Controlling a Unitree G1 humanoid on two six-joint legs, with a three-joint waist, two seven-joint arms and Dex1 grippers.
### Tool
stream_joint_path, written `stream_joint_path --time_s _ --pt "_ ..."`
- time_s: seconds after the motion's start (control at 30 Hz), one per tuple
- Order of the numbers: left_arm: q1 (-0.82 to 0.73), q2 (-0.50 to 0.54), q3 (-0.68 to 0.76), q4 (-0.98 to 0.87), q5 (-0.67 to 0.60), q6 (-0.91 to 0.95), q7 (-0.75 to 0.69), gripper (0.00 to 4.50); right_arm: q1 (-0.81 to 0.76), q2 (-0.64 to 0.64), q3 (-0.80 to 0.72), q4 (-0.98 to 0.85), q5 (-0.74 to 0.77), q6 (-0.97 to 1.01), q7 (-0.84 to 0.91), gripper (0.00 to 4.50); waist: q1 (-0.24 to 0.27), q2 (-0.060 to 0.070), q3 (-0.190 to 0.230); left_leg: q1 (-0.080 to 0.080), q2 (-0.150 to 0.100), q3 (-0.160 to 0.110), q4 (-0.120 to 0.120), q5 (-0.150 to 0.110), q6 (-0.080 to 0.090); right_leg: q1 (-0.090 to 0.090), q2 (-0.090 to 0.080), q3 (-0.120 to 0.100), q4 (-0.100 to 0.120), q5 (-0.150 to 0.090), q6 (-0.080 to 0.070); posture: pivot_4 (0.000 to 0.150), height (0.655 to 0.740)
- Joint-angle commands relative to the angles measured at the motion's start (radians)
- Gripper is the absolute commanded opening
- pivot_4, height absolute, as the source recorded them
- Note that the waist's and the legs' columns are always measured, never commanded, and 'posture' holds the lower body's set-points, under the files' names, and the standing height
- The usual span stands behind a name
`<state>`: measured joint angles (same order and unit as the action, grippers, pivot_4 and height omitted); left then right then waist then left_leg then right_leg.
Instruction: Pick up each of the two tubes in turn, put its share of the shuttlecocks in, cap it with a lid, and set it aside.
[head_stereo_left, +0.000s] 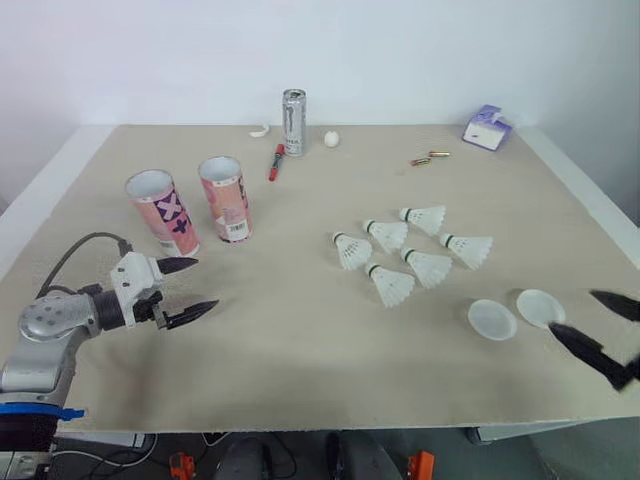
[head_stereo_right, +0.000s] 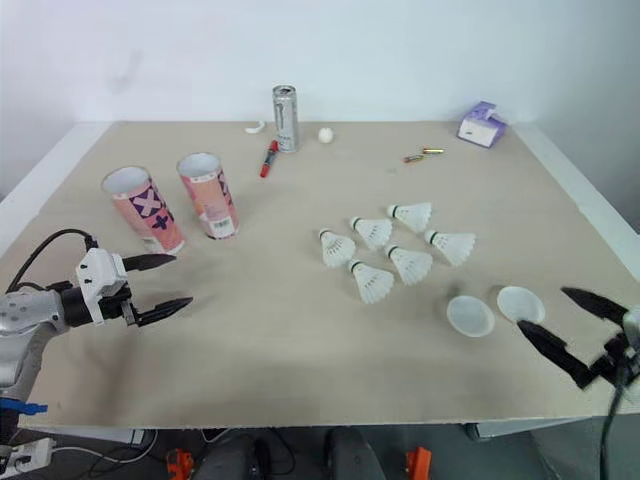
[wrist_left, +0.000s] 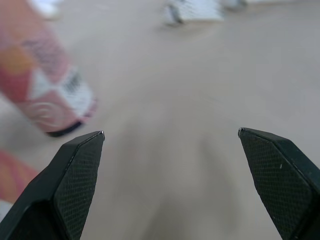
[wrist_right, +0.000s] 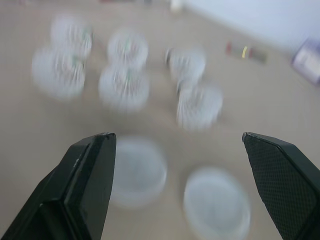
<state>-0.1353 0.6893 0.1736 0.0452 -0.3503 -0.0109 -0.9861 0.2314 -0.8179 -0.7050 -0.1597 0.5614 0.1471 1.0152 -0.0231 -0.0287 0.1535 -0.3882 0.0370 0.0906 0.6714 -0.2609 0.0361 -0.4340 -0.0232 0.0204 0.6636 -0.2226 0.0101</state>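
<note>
Both tubes (head_stereo_left: 160, 212) stand upright and uncapped on the table's (head_stereo_left: 300, 340) left side, near the left gripper (head_stereo_left: 205, 283), which is spread and empty. Six shuttlecocks (head_stereo_left: 428, 266) lie mid-table. Two lids (head_stereo_left: 492, 319) rest beside the right gripper (head_stereo_left: 571, 311), likewise spread and empty.

Left pink tube (head_stereo_left: 160, 212) and right pink tube (head_stereo_left: 225, 198) are standing upright, open-topped, side by side, far left. Six white shuttlecocks (head_stereo_left: 428, 267) are lying clustered right of centre. Two round lids (head_stereo_left: 492, 319) are lying flat, near right.
</note>
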Motion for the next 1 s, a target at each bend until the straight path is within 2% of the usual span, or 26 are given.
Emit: stream_joint_path --time_s 0.03,0.17,0.3,0.43,0.57,0.67,1.0 --pt "0.089 -0.064 0.030 -0.156 0.011 0.064 0.158 4.50 -0.176 -0.008 0.177 -0.075 0.012 0.054 -0.042 4.35 -0.001 -0.001 0.000 0.000 0.000 0.000 0.000 0.000 0.000 0.000 0.000 0.000 0.000 0.000 0.000 0.150 0.7400" --pt "0.149 -0.156 0.025 -0.282 0.041 0.132 0.319 4.50 -0.421 0.039 0.380 -0.078 0.001 0.122 -0.084 4.35 0.000 -0.002 0.002 -0.001 0.001 0.001 0.000 0.000 0.000 -0.001 0.001 0.001 0.000 0.001 -0.001 0.150 0.7400" --pt "0.171 -0.247 0.031 -0.332 0.085 0.199 0.493 4.50 -0.645 0.118 0.552 -0.017 -0.012 0.187 -0.079 4.35 0.008 -0.002 0.001 -0.003 0.001 -0.003 0.000 0.000 0.000 -0.002 0.002 0.000 0.001 0.000 -0.003 0.150 0.7400" --pt "0.165 -0.322 0.044 -0.329 0.137 0.248 0.646 4.50 -0.778 0.218 0.696 0.116 -0.103 0.105 -0.031 4.35 0.006 -0.003 0.001 -0.004 0.000 -0.002 0.000 0.000 0.000 -0.002 0.002 -0.001 0.000 0.003 -0.007 0.150 0.7400" --pt "0.138 -0.383 0.068 -0.324 0.174 0.278 0.775 4.50 -0.847 0.292 0.764 0.244 -0.169 0.012 0.011 4.35 0.006 -0.003 0.001 -0.005 -0.001 -0.002 0.000 0.000 0.000 -0.003 0.001 -0.001 0.000 0.003 -0.007 0.150 0.7400" --pt "0.105 -0.405 0.076 -0.296 0.185 0.293 0.828 4.50 -0.881 0.318 0.778 0.299 -0.163 0.042 0.030 4.35 0.007 -0.003 0.001 -0.006 -0.003 -0.003 0.000 0.000 0.000 -0.003 0.000 -0.001 0.000 0.003 -0.006 0.150 0.7400" --pt "-0.058 -0.369 0.067 -0.067 0.207 0.227 0.815 4.50 -0.941 0.353 0.786 0.425 -0.220 0.012 0.064 4.35 0.005 -0.003 0.001 -0.005 -0.004 -0.002 0.001 0.001 0.001 -0.003 0.000 -0.002 0.000 0.005 -0.006 0.150 0.7400"
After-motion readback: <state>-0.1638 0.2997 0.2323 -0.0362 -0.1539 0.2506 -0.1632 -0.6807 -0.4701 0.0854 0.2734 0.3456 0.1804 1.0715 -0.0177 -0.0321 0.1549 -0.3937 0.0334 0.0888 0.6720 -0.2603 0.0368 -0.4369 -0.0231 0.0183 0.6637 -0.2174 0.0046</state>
